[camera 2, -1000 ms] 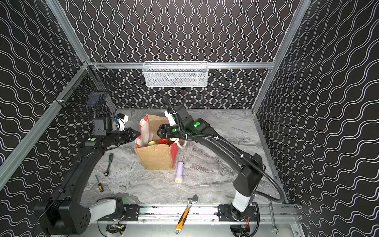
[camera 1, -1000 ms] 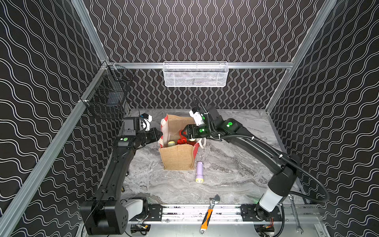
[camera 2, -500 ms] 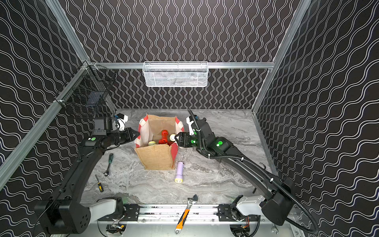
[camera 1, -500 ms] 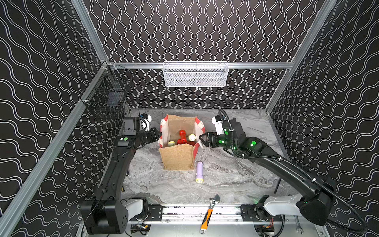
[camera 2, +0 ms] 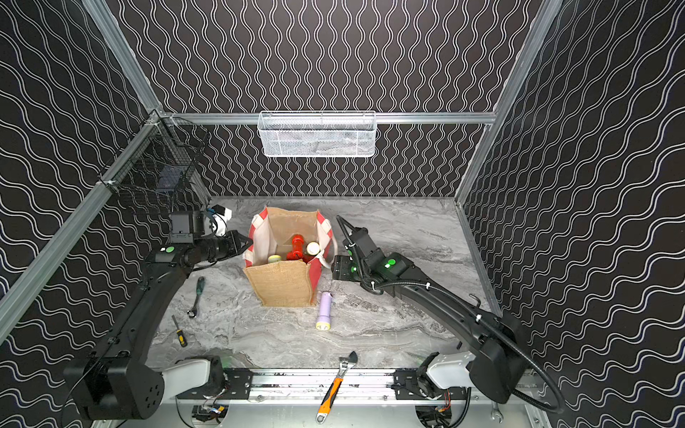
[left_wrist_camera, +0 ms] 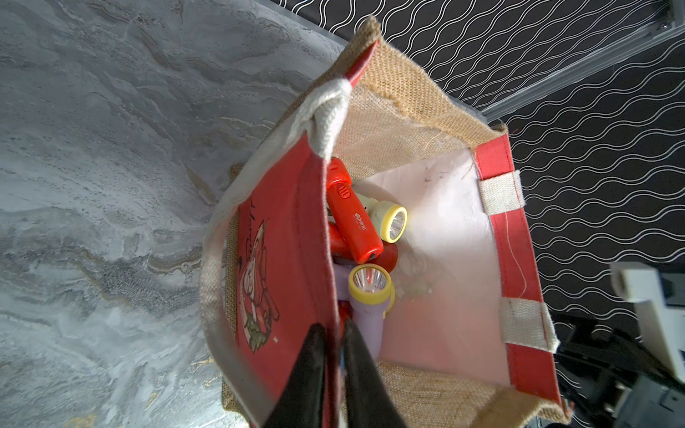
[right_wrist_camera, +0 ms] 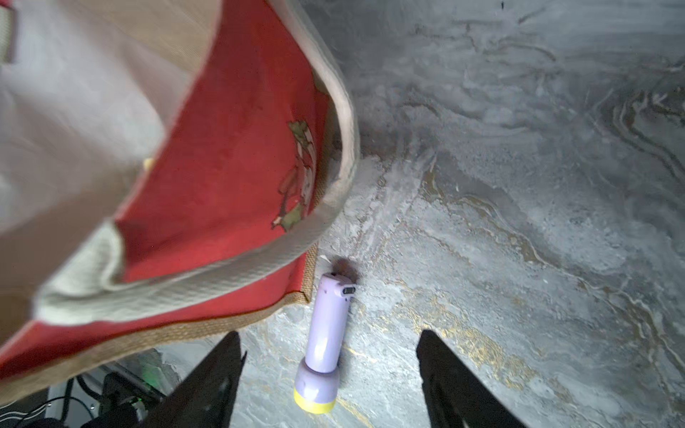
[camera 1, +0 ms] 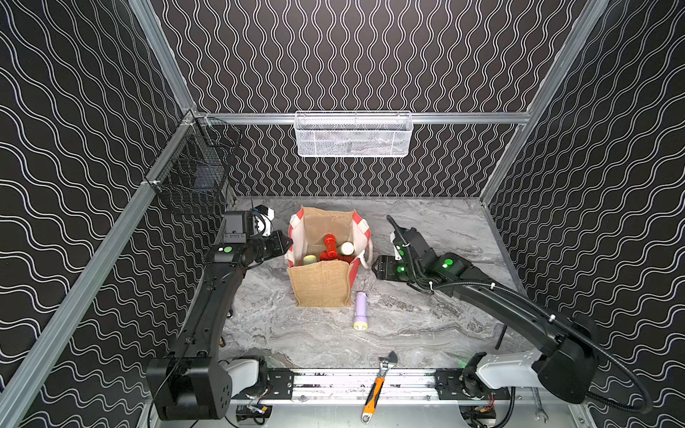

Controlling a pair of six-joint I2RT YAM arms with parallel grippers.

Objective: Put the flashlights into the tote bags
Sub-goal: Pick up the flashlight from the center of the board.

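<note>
At the centre of both top views stands the tote bag (camera 1: 320, 283), upright and open-mouthed on the marble table (camera 1: 437, 229). Several flashlights already lie inside it, among them a red flashlight (left_wrist_camera: 354, 222), a yellow-headed lilac flashlight (left_wrist_camera: 369, 292) and a pale-headed flashlight (camera 1: 347, 248).

The left gripper (left_wrist_camera: 333, 328) has its fingers together, clamped on the bag's red side wall at the rim. One finger is inside and one outside, holding the mouth open. The right gripper (right_wrist_camera: 330, 332) has its fingers well apart and holds nothing. It sits at the bag's right side in the top views.

A loose lilac flashlight (camera 1: 360, 310) lies on the table just beside the bag's lower right corner. Its tail is close to that corner and perhaps touches it; the views are too coarse to say. Its long axis runs nearly vertical in the top frames, yellow head toward the lower edge.

From the right gripper it lies down and slightly left in the frame. The right arm is plainly the nearer, and the left is occupied. In the right wrist view the barrel lies between the two open fingers, axis roughly along them, so a closing stroke would cross the barrel's width.

Judged step: descent onto the only loose flashlight in view. The gripper is still well above the table.
</note>
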